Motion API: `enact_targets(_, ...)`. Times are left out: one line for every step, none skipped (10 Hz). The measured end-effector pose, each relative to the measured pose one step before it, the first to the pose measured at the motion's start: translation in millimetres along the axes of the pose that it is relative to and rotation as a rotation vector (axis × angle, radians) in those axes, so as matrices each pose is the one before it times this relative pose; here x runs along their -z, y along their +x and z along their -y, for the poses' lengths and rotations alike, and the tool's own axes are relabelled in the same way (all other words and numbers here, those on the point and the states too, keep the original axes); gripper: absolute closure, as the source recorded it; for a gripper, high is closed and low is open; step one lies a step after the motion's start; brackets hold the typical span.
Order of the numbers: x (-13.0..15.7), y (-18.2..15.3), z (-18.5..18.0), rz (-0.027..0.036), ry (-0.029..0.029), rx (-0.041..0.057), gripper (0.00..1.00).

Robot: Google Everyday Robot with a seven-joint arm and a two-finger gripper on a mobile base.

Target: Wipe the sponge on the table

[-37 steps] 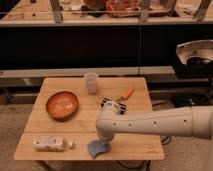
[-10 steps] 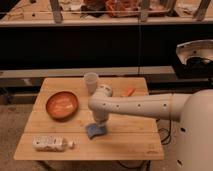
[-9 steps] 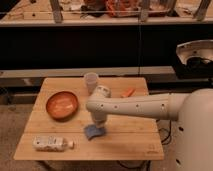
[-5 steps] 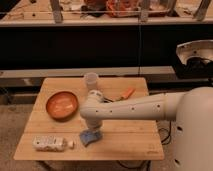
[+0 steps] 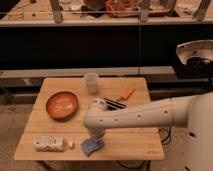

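The square light wooden table fills the middle of the camera view. My white arm reaches in from the right and bends down over the table's front centre. My gripper points straight down onto the small blue-grey sponge, shut on it and pressing it against the planks near the front edge. The wrist hides most of the fingers, and only the front part of the sponge shows below them.
An orange bowl sits at the left, a clear cup at the back, and a clear bottle lies at the front left. An orange-handled tool and a dark item lie right of centre. A long dark counter runs behind.
The gripper and the sponge under it have slid a little further toward the front edge. Bowl, cup and bottle have not moved.
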Motion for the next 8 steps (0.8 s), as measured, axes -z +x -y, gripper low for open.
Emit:
enact_targets(0.56,1.61,-6.59,0.00571,0.00004,-0.00032,0.97)
enact_targets(1.04,3.45,-7.86,0.00653,0.00037,-0.00509,0.97)
enact_targets(1.99,8.47,-9.82,0.00624,0.0015,-0.01389,0.97)
enact_targets(1.58,5.88,-5.48,0.00244,0.00105,-0.01188,0.97)
enact_targets(2.09,5.17,-4.97,0.00316,0.00206,-0.01062,0.97)
enact_targets(3.43,9.94,-6.61,0.00272,0.00391,-0.01684,0.97)
enact_targets(2.34,8.66,-5.03,0.00118,0.00275,-0.02059,0.97)
enact_targets(2.29,8.38,-2.83,-0.00132,0.00548,-0.02063,0.97)
